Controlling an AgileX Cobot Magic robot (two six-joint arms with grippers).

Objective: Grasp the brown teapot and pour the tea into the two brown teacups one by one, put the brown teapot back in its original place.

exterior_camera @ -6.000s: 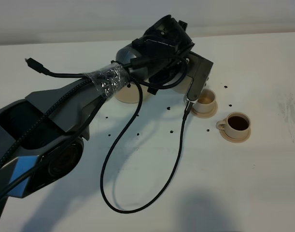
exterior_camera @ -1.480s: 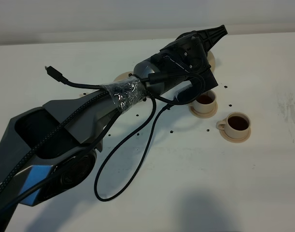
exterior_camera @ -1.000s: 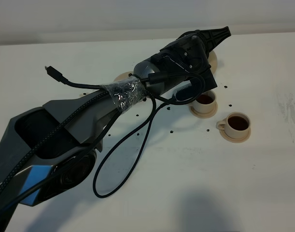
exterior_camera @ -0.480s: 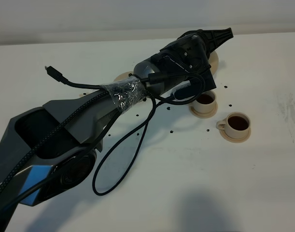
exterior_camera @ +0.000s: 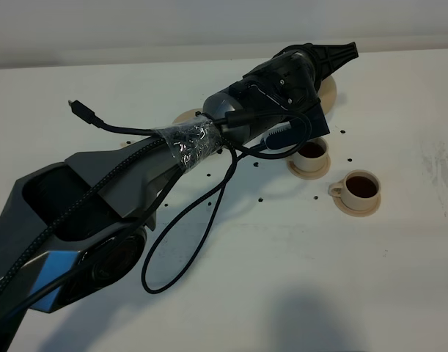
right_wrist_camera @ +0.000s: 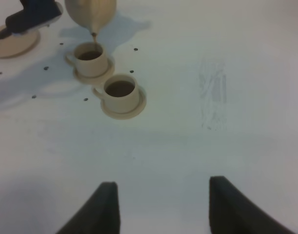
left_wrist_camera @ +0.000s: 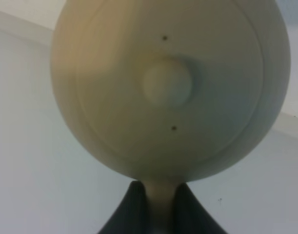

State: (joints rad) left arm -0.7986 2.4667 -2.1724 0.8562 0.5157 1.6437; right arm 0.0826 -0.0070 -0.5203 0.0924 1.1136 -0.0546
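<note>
The brown teapot hangs tipped over the far teacup, mostly hidden behind my left gripper. In the left wrist view the teapot fills the picture, lid toward the camera, and my left gripper is shut on its loop handle. From the right wrist I see the teapot with its spout just above the far teacup, which holds dark tea. The near teacup is full too. The wide saucer lies bare. My right gripper is open, holding nothing.
A black cable loops from the left arm down onto the white table. Small dark specks dot the table around the cups. A faint scuffed patch marks the table right of the cups.
Over the last second the left gripper has swung slightly right and tipped the teapot further over the far cup. The cable loop shifted a little. The cups have not moved.
</note>
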